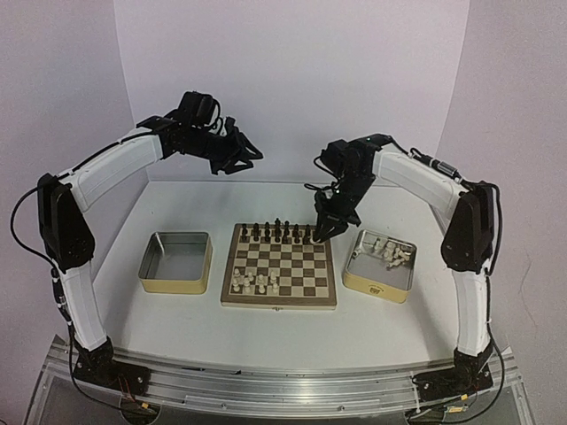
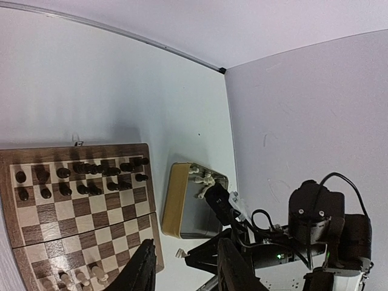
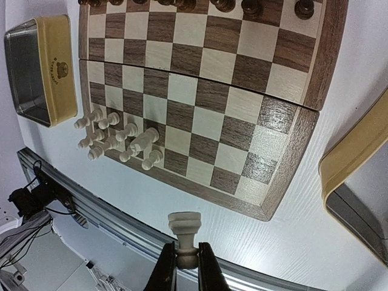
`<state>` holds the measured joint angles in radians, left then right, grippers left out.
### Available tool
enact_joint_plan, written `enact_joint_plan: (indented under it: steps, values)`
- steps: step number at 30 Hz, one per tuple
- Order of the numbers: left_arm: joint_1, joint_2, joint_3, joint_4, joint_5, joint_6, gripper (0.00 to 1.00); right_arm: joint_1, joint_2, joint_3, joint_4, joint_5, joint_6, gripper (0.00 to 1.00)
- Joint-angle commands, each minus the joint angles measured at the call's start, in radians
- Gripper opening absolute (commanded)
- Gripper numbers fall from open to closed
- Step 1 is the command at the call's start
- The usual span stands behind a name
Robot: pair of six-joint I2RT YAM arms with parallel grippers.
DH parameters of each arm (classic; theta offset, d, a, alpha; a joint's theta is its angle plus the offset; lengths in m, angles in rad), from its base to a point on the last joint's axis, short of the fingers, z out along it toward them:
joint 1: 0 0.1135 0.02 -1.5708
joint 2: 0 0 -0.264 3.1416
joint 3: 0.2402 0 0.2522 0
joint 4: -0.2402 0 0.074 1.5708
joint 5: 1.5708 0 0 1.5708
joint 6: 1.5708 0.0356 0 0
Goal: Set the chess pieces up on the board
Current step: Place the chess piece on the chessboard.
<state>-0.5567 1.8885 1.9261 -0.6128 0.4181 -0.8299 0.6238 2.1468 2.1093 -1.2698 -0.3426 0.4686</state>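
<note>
Chessboard [image 1: 279, 305] with light and dark brown squares and a brown wood rim lies flat on the white table [image 1: 190, 208]. The dark chess pieces [image 1: 276, 232] stand upright along the board's far edge, filling its two far rows in the left wrist view. A cluster of cream-white chess pieces [image 1: 255, 282] stands on the board's near left corner, set out in two short rows, one to a square, and the squares between the two groups are bare. The right gripper [image 1: 321, 235] hangs over the board's far right corner, close to the end of the dark rows. Its fingers are pinched tight on a single cream-white piece [image 3: 185, 225] with a wide flat base pointing down, gripped by its head end; what kind of piece it is cannot be told. The left gripper [image 1: 251, 157] is raised high beyond the board's far left corner, well apart from it, its fingers [image 2: 144, 267] standing partly apart with nothing between them. Left of the board, just beside it, sits a rectangular metal tin [image 1: 175, 283] with yellowish sides. Right of the board sits a second tin [image 1: 376, 288] of the same make, holding loose white pieces [image 1: 392, 252] heaped toward its far right corner.
</note>
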Motion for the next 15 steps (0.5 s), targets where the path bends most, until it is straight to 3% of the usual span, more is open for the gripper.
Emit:
enact_joint_plan:
  steps: [1, 5, 15]
  values:
    - [0.004, -0.054, 0.004, -0.048, -0.083, 0.049, 0.34, 0.048, 0.058, 0.097, -0.247, 0.146, 0.03, 0.0]
    - [0.004, -0.079, 0.003, -0.082, -0.167, 0.066, 0.34, 0.092, 0.112, 0.14, -0.293, 0.23, 0.055, 0.0]
    - [0.005, -0.204, -0.104, -0.076, -0.44, 0.051, 0.33, 0.167, 0.245, 0.225, -0.316, 0.23, 0.102, 0.0]
